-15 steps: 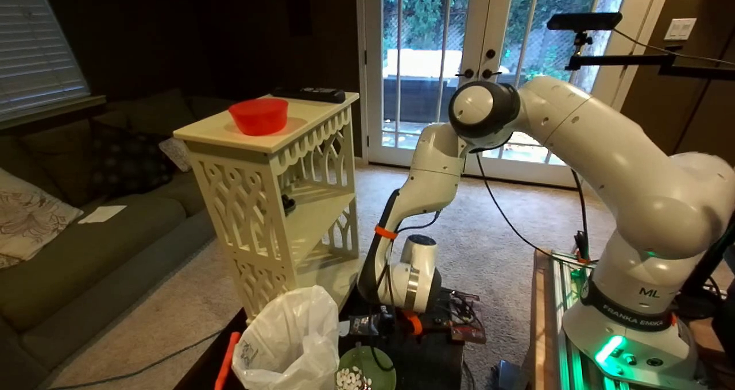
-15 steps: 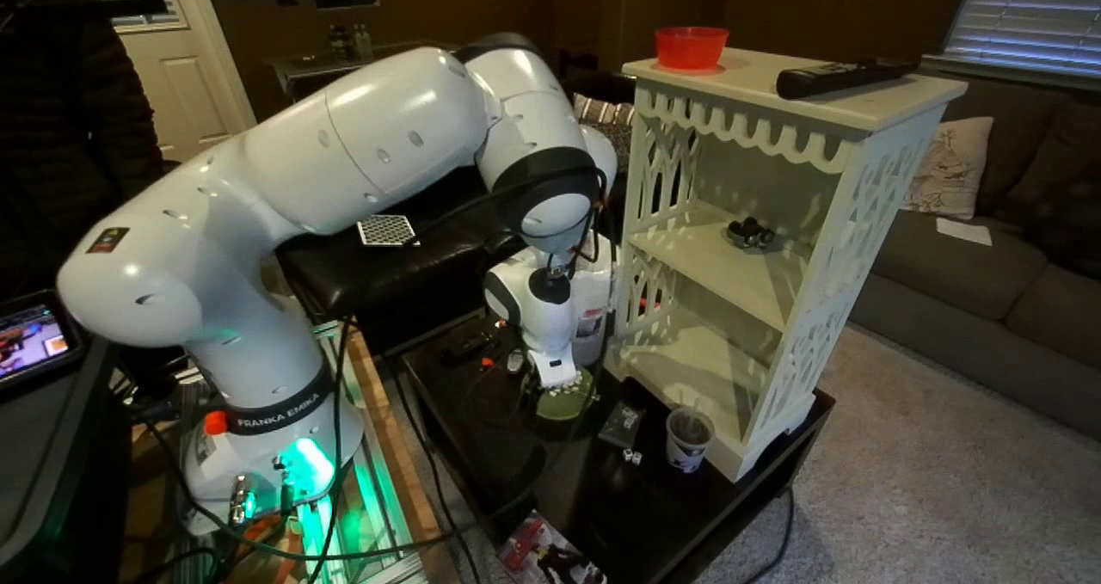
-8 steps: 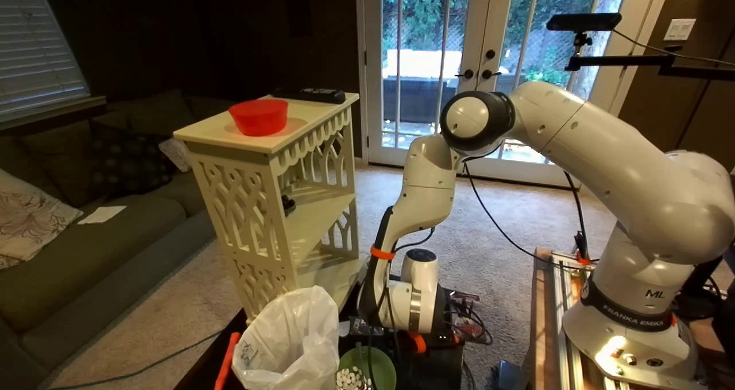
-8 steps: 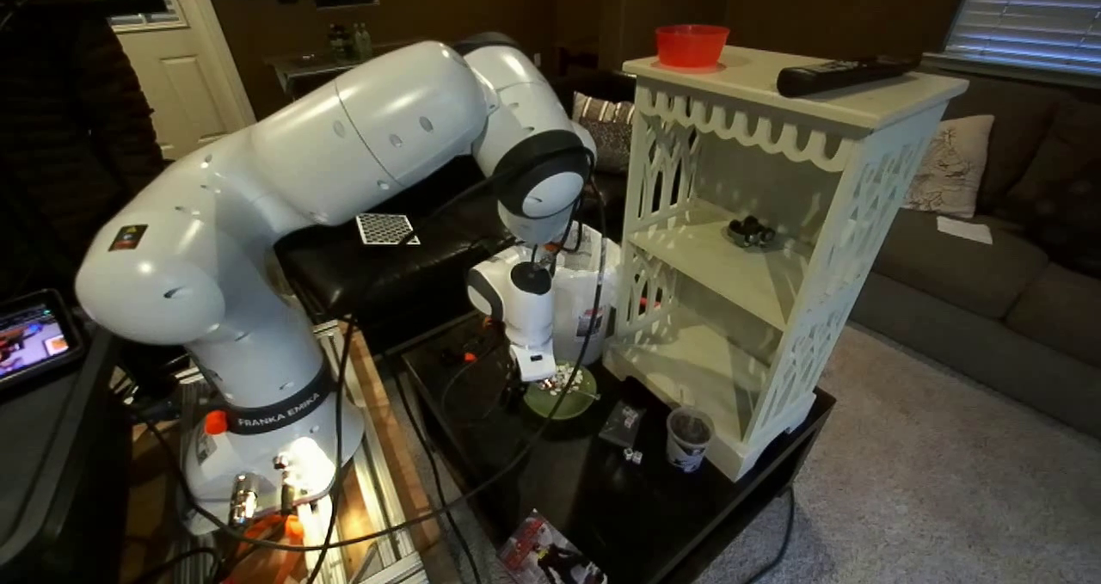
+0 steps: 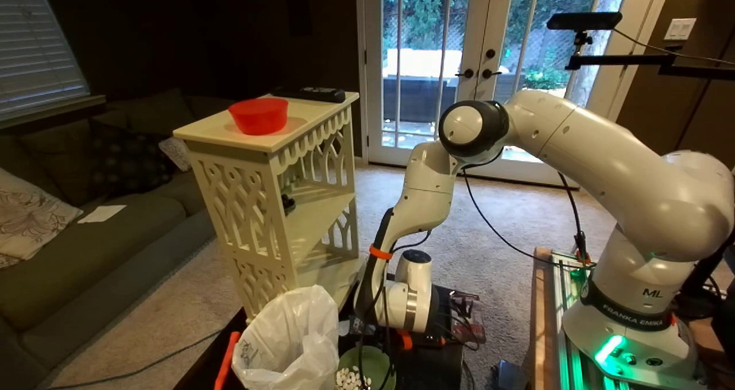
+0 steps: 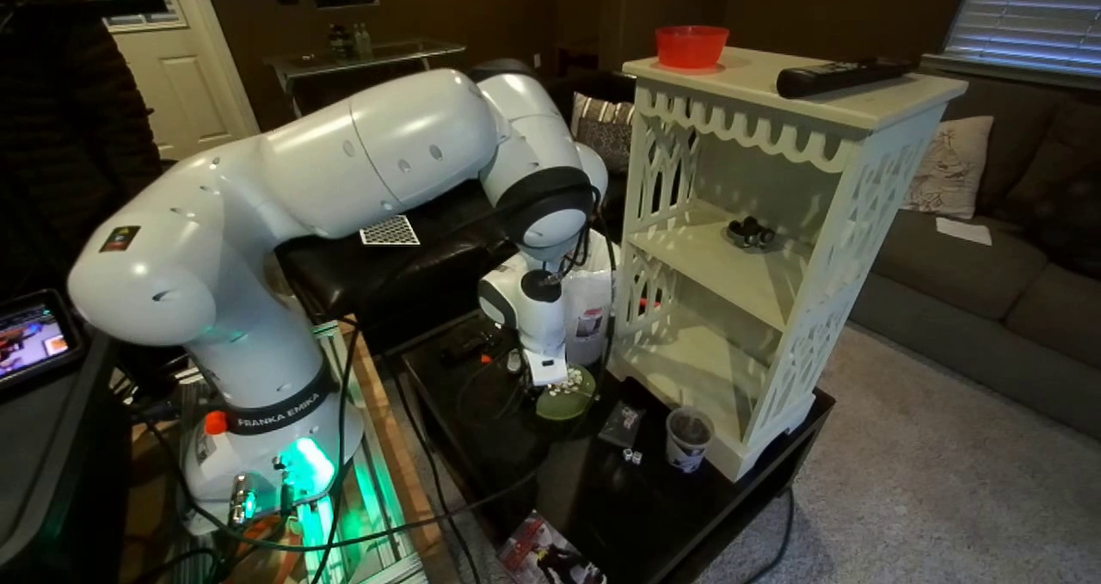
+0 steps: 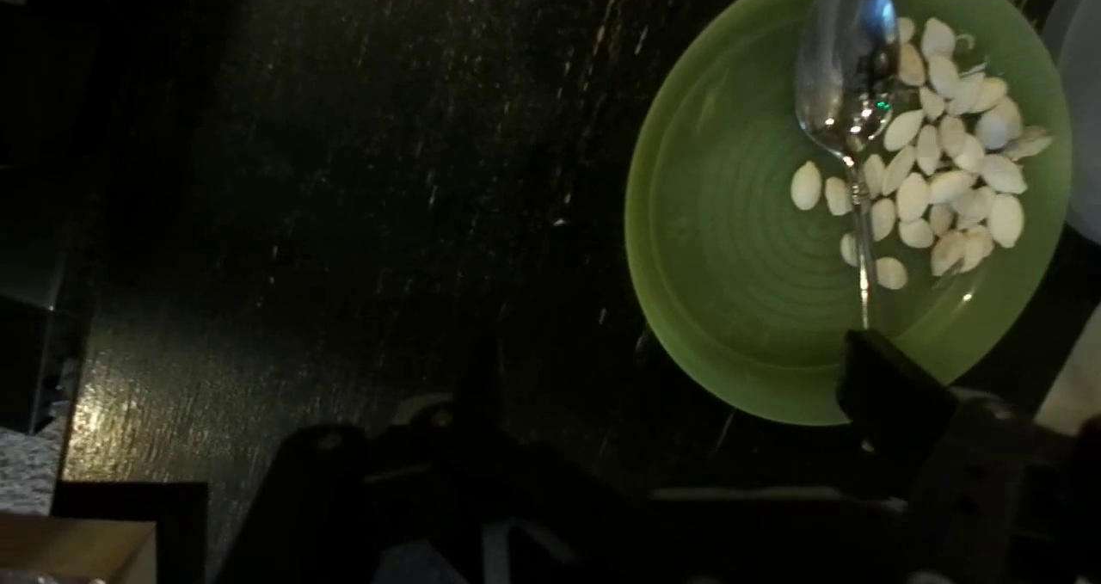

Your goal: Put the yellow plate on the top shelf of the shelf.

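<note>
Dark, scuffed tabletop (image 7: 387, 223) lay beneath the wide-spread gripper (image 7: 675, 365).

Below and partly hidden by one fingertip (image 7: 894, 390) sat the plate (image 7: 731, 240), round, green, ring-grooved inside, holding smooth white seeds (image 7: 912, 197) and a metal spoon (image 7: 843, 59).

In an exterior view the camera is facing white-framed glass doors (image 5: 485, 37) past the cream-white lattice-sided shelf (image 5: 318, 217); in an exterior view, the shelf's open front beyond the white robot arm (image 6: 387, 154). The wrist view is looking down closely at the round green plate (image 7: 731, 231) all are sharing.
</note>
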